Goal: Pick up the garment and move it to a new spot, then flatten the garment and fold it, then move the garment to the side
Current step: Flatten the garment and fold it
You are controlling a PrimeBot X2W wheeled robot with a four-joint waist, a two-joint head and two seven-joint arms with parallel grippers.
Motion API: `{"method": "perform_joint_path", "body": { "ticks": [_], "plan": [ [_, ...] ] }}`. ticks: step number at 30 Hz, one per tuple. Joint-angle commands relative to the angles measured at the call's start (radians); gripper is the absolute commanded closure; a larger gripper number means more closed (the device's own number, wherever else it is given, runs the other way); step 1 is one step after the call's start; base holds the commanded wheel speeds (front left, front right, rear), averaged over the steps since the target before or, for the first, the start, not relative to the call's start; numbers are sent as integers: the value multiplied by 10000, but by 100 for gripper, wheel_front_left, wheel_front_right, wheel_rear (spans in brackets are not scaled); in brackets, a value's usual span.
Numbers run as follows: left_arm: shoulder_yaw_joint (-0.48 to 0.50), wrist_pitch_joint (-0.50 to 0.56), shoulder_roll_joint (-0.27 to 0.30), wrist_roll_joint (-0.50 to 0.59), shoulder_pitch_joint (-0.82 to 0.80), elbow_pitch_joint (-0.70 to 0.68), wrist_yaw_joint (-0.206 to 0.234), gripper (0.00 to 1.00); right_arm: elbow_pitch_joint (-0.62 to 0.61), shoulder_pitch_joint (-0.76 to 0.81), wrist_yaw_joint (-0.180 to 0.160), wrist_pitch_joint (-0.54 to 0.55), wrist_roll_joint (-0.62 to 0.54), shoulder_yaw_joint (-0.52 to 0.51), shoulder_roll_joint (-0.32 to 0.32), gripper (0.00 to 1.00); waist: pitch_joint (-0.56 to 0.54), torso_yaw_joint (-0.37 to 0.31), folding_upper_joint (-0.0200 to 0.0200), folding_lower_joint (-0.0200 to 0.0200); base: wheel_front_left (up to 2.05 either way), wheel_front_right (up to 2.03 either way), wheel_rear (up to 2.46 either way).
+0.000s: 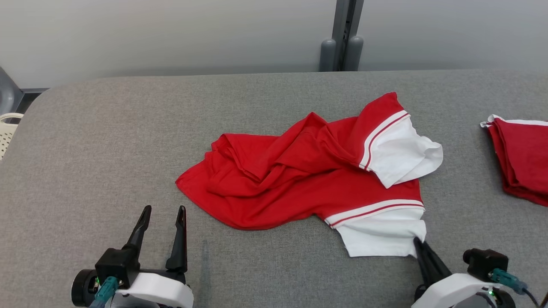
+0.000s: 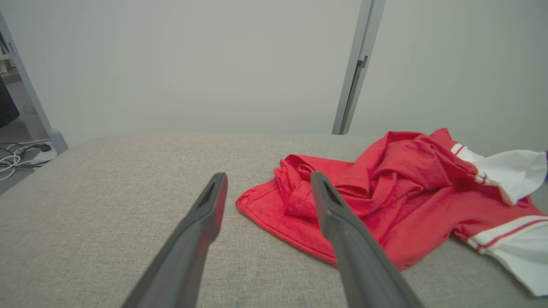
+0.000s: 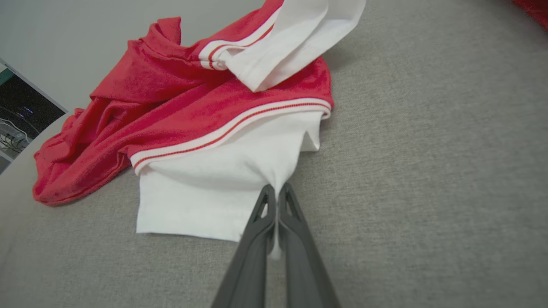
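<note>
In right hand [image 3: 277,190], garment [image 3: 192,115] corner, hidden

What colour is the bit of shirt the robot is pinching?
White. The right gripper pinches the shirt by its white sleeve; right wrist view shows best.

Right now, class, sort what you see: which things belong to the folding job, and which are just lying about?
Belong to the job:
crumpled red-and-white garment, centre
right hand, shut on its white edge
left hand, open, off the cloth

Just lying about:
folded red garment, far right
pale basket, far left
grey post, at the back
</note>
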Motion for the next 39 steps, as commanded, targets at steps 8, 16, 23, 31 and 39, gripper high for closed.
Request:
{"method": "perform_joint_path", "body": {
  "ticks": [8, 16, 23, 31, 39],
  "plan": [
    [30, 1141, 280, -326, -1144, 1453, -274, 0, -1858, 413, 2, 394, -1033, -1404, -81, 100, 70, -505, 0, 0, 0, 0, 0],
    [459, 2524, 283, -1165, -2226, 2840, -218, 0, -2904, 725, 1, 689, -1104, -1858, -80, 100, 310, -903, 0, 0, 0, 0, 0],
    [514, 3171, 290, -1490, -2720, 3769, -109, 0, -3144, 724, 1, 674, -1016, -1678, -83, 100, 463, -1166, 0, 0, 0, 0, 0],
    [428, 3178, 437, -1372, -3089, 4533, 120, 0, -3167, 725, 2, 566, -972, -1376, -81, 100, 494, -1360, 0, 0, 0, 0, 0],
    [243, 3182, 404, -1363, -3324, 5240, 98, 0, -3097, 685, 2, 559, -1001, -1217, -81, 100, 449, -1521, 0, 0, 0, 0, 0]
  ]
}}
